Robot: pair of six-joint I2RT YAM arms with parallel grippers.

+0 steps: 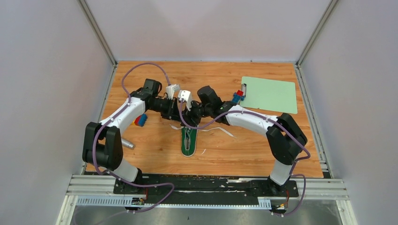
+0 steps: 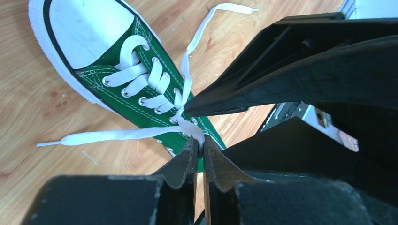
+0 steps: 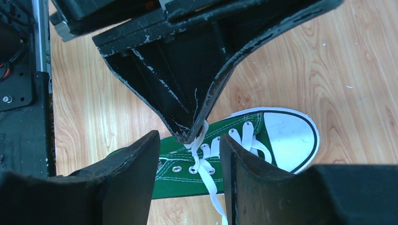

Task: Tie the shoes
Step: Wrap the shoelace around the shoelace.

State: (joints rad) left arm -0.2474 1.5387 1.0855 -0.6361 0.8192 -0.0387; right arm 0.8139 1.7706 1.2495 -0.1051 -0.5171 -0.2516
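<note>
The left gripper point(image 2: 201, 146) hung over the top eyelets of the shoe point(image 1: 188, 140), which lay on the table point(image 1: 155, 154) midway between the two arms. Its fingertips were nearly together and clamped on the lace point(image 2: 108, 136) where the two strands cross, with only a thin slit between the pads. From this hand the shoe ran away ahead and to the left, toe cap farthest off. One loose end trailed out flat to the left of the fingers and the other ran up ahead of them.

Seen from above, the shoe's long axis ran near to far, heel toward the arm bases, with both hands meeting over its far end.

The right gripper point(image 3: 190, 159) faced the left one tip to tip, its fingers well apart and holding nothing. The left hand's tips and the pinched lace sat in the gap between them, just above the eyelets. To this hand the shoe lay crosswise beneath the fingers, toe out to the right.

The left hand was closer to the crossing. The next move likely depends on the lace standing between the right hand's spread fingers, ready to be taken.
</note>
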